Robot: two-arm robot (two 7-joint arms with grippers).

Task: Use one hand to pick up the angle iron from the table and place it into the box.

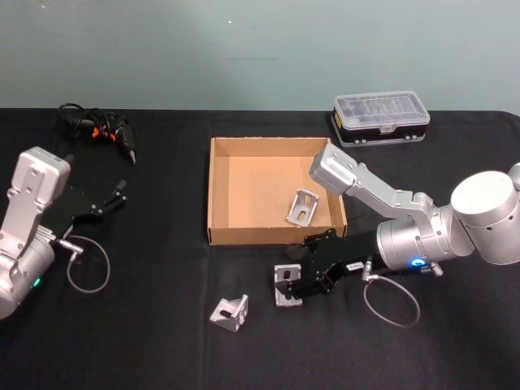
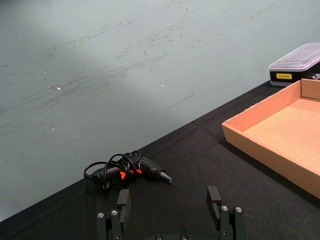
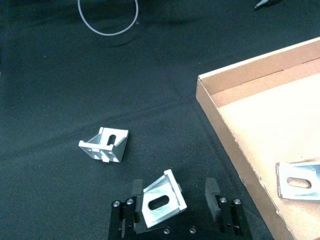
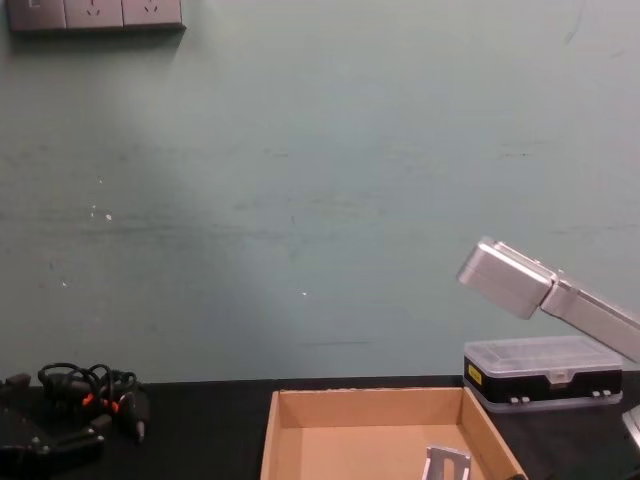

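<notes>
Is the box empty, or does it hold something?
Not empty: one angle iron lies in the box by its right wall; the right end effector straddles a second iron on the table.

the counter [image 1: 162,357] is matte black, with no pattern. the box [image 1: 218,191] is plain tan cardboard. an angle iron [image 1: 301,206] inside it is bright silver-grey, and so are the second angle iron [image 1: 286,286] and the third angle iron [image 1: 229,313] on the counter. the right arm [image 1: 422,227] is silver-grey with black jaws and a blue light. the left arm [image 1: 28,211] is the same with a green light. the far case [image 1: 380,118] is black with a clear lid and a yellow label. the wall [image 1: 244,49] is pale green.
</notes>
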